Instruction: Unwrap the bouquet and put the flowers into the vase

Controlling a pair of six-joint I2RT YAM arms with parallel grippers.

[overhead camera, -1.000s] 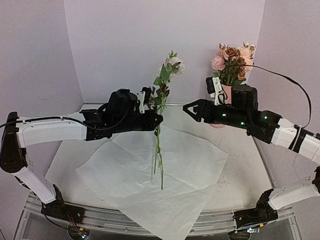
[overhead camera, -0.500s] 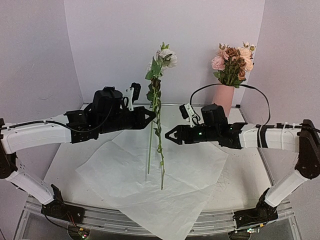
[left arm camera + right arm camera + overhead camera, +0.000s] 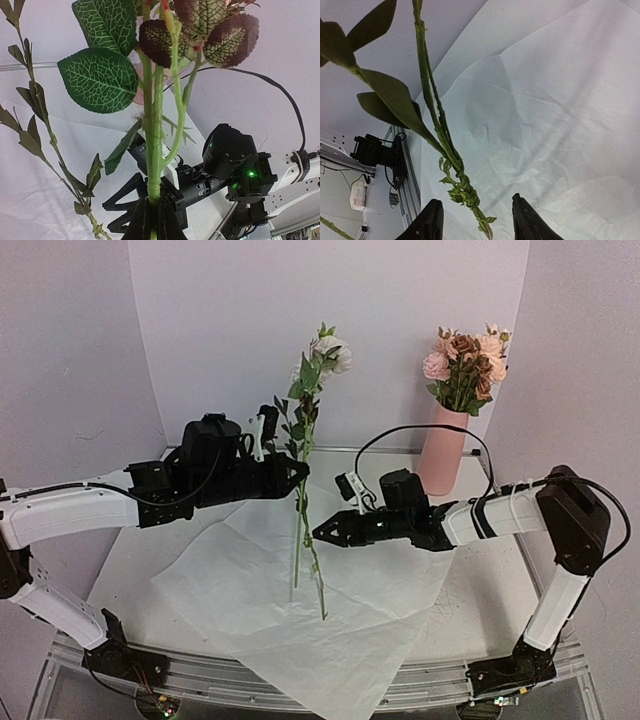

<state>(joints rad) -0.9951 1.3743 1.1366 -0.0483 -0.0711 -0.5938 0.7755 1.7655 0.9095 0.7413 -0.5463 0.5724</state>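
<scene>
My left gripper (image 3: 303, 472) is shut on the green stems of the flowers (image 3: 322, 352), which stand upright with a cream rose on top. Their lower ends hang down to the white wrapping paper (image 3: 380, 570) spread flat on the table. In the left wrist view the stems (image 3: 155, 125) rise out of the shut left gripper (image 3: 153, 198). My right gripper (image 3: 318, 535) points left at the lower stems and is open. In the right wrist view the stem ends (image 3: 462, 187) hang between the spread fingers of the right gripper (image 3: 475, 199), touching neither. The pink vase (image 3: 443, 452) at the back right holds several roses (image 3: 465, 362).
The paper's front corner (image 3: 340, 695) overhangs the metal rail (image 3: 200, 672) at the table's near edge. The purple backdrop walls (image 3: 230, 330) close in the back and both sides. The right arm's cable (image 3: 420, 430) loops up in front of the vase.
The right arm has swung left and down from the vase to the lower stems, its jaws narrowing. The left gripper has shifted the flowers a little left and more upright.
</scene>
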